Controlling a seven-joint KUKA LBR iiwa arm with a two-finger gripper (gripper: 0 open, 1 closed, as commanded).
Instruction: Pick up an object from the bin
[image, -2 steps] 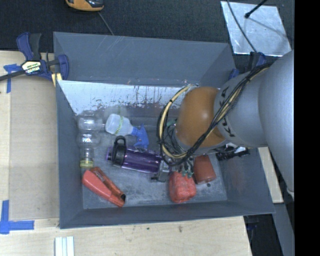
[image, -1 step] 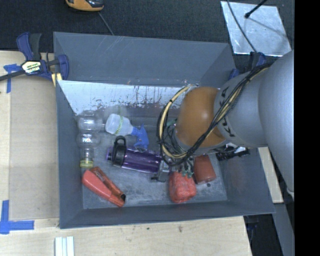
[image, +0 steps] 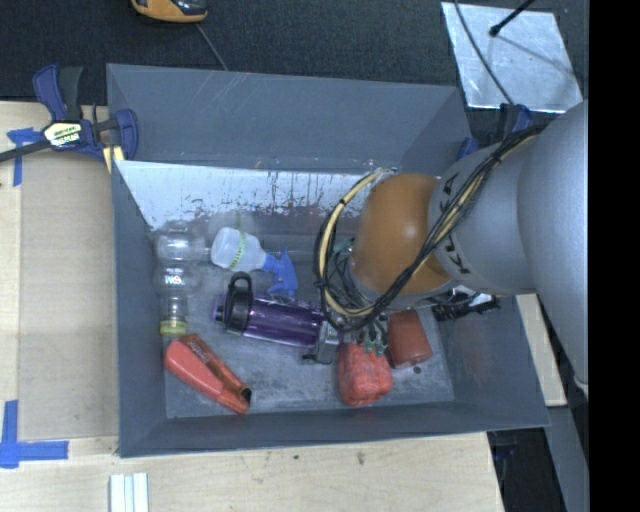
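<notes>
Your claw (image: 332, 347), apart or together I can't tell, sits beside the purple bottle (image: 282, 321) in the middle of the bin (image: 140, 330), which is likely light, stiff and slick, so grip across its body.

Grey bin (image: 135, 330); purple bottle (image: 285, 322), orange tool (image: 205, 372), red lump (image: 363, 377)

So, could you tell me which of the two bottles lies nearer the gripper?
The purple bottle, whose end almost meets the gripper; the clear bottle lies farther left.
</notes>
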